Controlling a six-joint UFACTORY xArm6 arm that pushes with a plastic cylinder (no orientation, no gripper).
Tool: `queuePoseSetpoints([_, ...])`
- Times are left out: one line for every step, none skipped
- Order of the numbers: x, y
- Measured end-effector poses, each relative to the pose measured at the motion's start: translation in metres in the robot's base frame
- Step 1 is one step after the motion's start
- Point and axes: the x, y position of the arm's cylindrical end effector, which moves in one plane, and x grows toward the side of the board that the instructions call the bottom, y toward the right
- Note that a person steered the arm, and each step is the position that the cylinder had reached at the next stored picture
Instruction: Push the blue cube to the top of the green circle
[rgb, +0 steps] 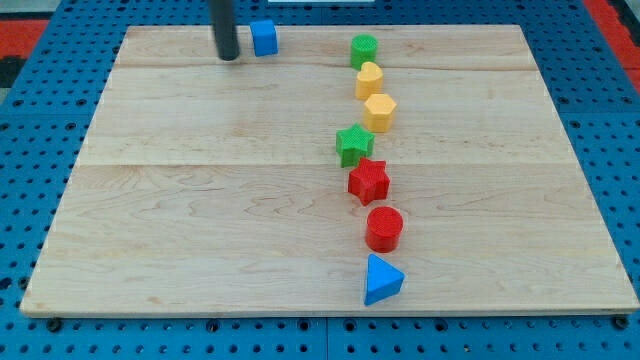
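The blue cube (264, 37) sits near the board's top edge, left of centre. The green circle (364, 49) stands upright further to the view's right, at about the same height, with a clear gap between them. My tip (229, 56) rests on the board just left of the blue cube, close to it but slightly lower in the view. The tip does not touch the cube.
Below the green circle runs a column of blocks: a yellow block (369, 79), a yellow hexagon (380, 112), a green star (354, 145), a red star (369, 181), a red cylinder (384, 228) and a blue triangle (382, 280). The wooden board (200, 220) lies on a blue pegboard.
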Motion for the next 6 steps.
queuePoseSetpoints([-0.027, 0.005])
queuePoseSetpoints([-0.036, 0.076])
queuePoseSetpoints([-0.043, 0.131])
queuePoseSetpoints([-0.043, 0.139])
queuePoseSetpoints([-0.043, 0.142])
queuePoseSetpoints([-0.047, 0.153])
